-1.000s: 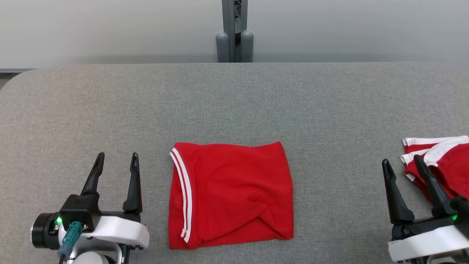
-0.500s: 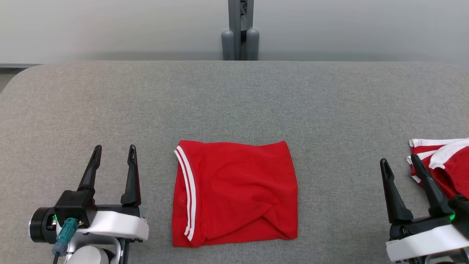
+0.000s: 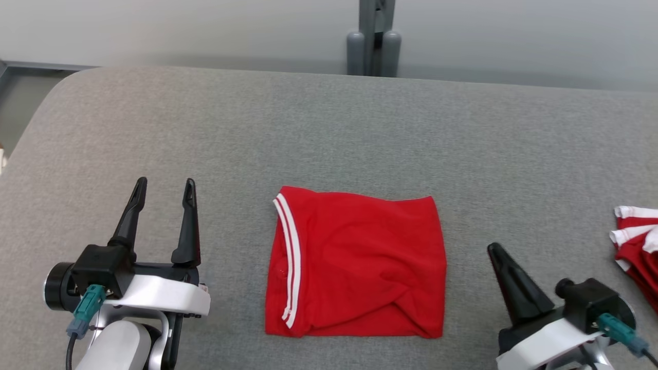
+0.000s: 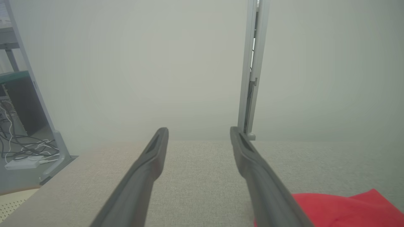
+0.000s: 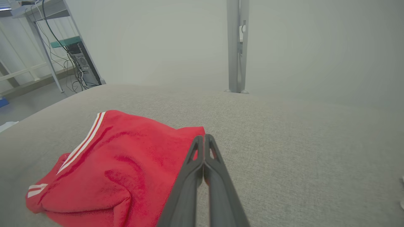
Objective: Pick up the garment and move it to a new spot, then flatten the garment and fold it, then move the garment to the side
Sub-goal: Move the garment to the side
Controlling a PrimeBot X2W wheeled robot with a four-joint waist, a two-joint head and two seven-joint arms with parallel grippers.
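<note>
The garment [image 3: 354, 264] is a soft red knit folded into a rough rectangle, with two narrow white stripes down its left edge and loose creases bunching toward the near right corner. It lies flat in the middle of the table [image 3: 329, 128], whose top is a coarse grey woven cloth with rounded corners. A second heap of red and white cloth [image 3: 637, 241] sits crumpled at the table's right edge, and a grey metal post [image 3: 373, 36] stands behind the far side. The left gripper [image 3: 165, 181] rests low to the left of the garment, its long dark fingers pointing away, spread wide with nothing between them. The right gripper [image 3: 496, 249] is near the garment's right edge but clear of it, angled slightly inward, its fingers pressed together into one tapering wedge, empty.
</note>
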